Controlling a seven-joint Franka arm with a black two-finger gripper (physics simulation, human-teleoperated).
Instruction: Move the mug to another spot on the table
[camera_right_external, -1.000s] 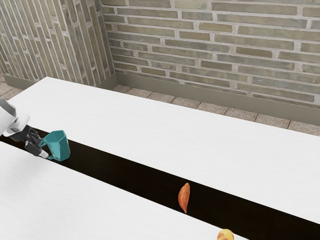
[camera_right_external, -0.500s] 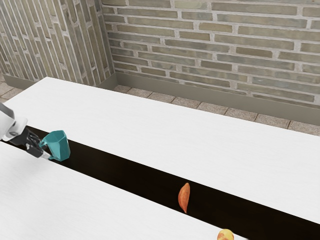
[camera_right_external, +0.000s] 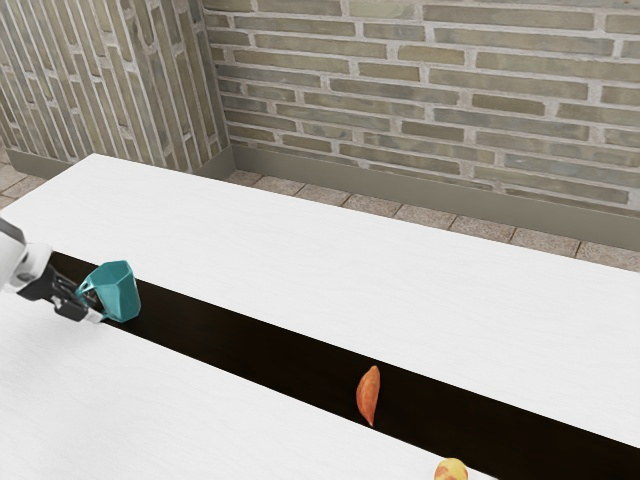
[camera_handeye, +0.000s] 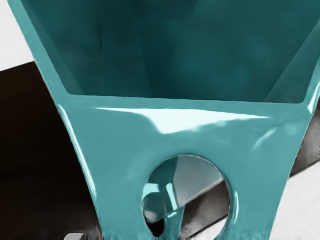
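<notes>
Two hazards apply at this stage. First, the gripper (camera_right_external: 84, 300), at the exterior view's left, is at the mug's handle (camera_handeye: 111, 165) but does not yet hold it. The cup body still stands on the table to one side of the fingers, so once held its weight may twist it in the grip or pull it free during a fast move.

Second, the mug sits on the dark strip (camera_right_external: 260, 355) between the two white parts of the table (camera_right_external: 350, 250). A slip here would likely drop it there instead of on a white part.

Further right, an orange vegetable (camera_right_external: 368, 394) and a yellow fruit (camera_right_external: 452, 470) lie well apart from the mug. A path along the strip could meet them.

Arm pose: the arm enters low at the exterior view's left edge, with the hand nearly level and the fingers pointing right.
</notes>
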